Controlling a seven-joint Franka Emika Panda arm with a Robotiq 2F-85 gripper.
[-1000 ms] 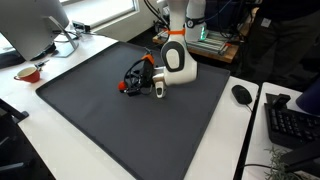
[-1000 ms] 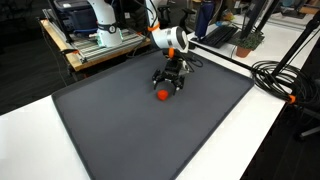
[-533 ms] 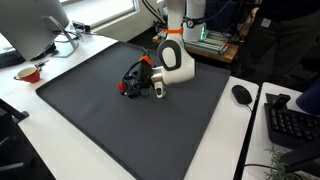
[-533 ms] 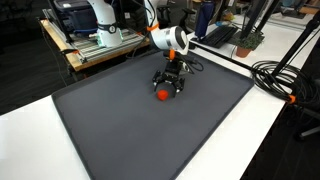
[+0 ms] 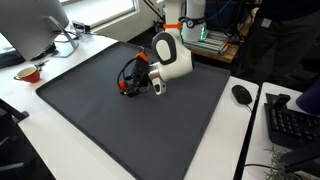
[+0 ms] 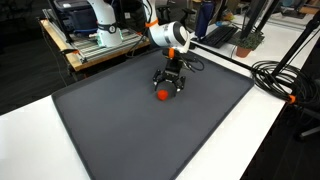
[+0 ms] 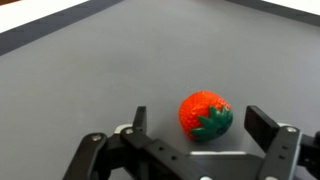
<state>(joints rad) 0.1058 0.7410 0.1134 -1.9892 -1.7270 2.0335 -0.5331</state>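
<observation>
Red plastic strawberry (image 7: 205,116) sits on the dark grey mat (image 7: 90,60), green leaf cap turned toward the wrist cam. The gripper (image 7: 200,118) is low over it, and the fingers (image 7: 262,122) are spread wide, one on each side of the berry. There's mat showing in both gaps, so no contact yet. The berry lies a bit nearer the right finger than the left in the wrist view.

In an exterior view the berry (image 6: 161,96) is on the far half of the mat, right under the gripper (image 6: 169,86), w/ the white arm bending down from the far edge. From the opposite side the gripper (image 5: 131,80) all but hides it, just a red speck at the tips.

Progress, judging from this: approach and lining-up look done, since the berry is bracketed. What's left is the squeeze and everything after it. Nothing is pinched and nothing is lifted, and the berry rests flat on the mat.

Round about: white desk (image 5: 25,150) under the mat, mouse (image 5: 241,94) and keyboard (image 5: 290,122) off to the right, small red cup (image 5: 28,72) at the far left, black cables (image 6: 280,75) well apart from the action.
</observation>
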